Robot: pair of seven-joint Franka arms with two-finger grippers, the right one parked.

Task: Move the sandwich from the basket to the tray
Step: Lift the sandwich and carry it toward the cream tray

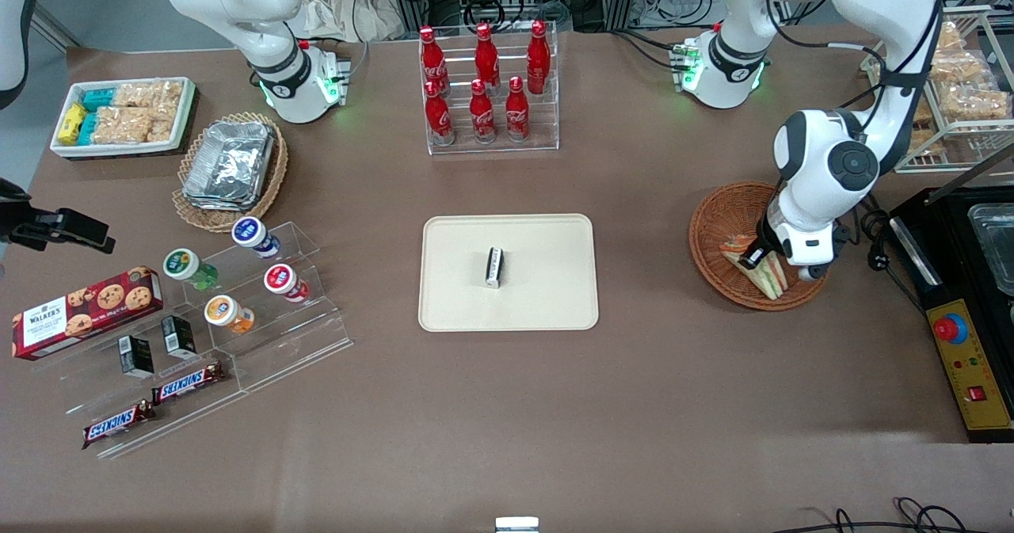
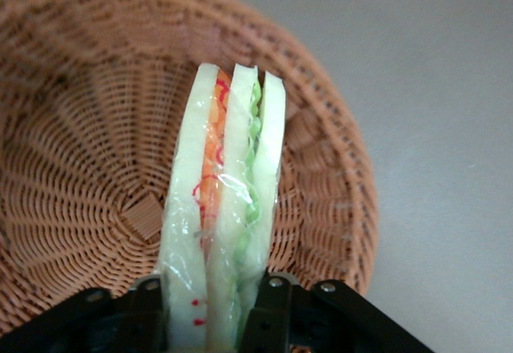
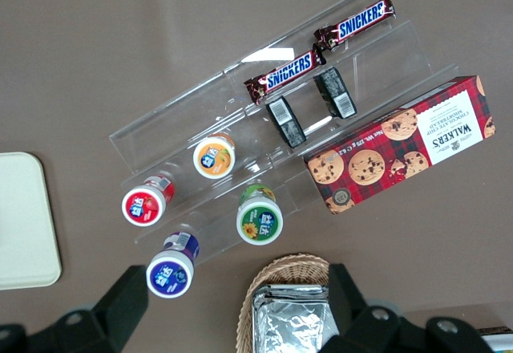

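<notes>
The wedge sandwich [image 1: 762, 272] in clear wrap, pale bread with orange and green filling, stands on edge in the reddish-brown wicker basket [image 1: 717, 228] toward the working arm's end of the table. My left gripper [image 1: 764, 268] is down in the basket and shut on the sandwich. In the left wrist view the black fingers [image 2: 272, 317] press both bread faces of the sandwich [image 2: 228, 208], with the basket weave [image 2: 80, 168] under it. The cream tray [image 1: 547, 295] lies at the table's middle, with a small black-and-white packet [image 1: 493, 267] on it.
A clear rack of red cola bottles [image 1: 485, 89] stands farther from the front camera than the tray. A black device with a red button [image 1: 962, 343] and a wire rack of snacks [image 1: 962, 81] lie beside the basket. Foil-pack basket [image 1: 230, 165] and acrylic snack steps [image 1: 238, 311] lie toward the parked arm's end.
</notes>
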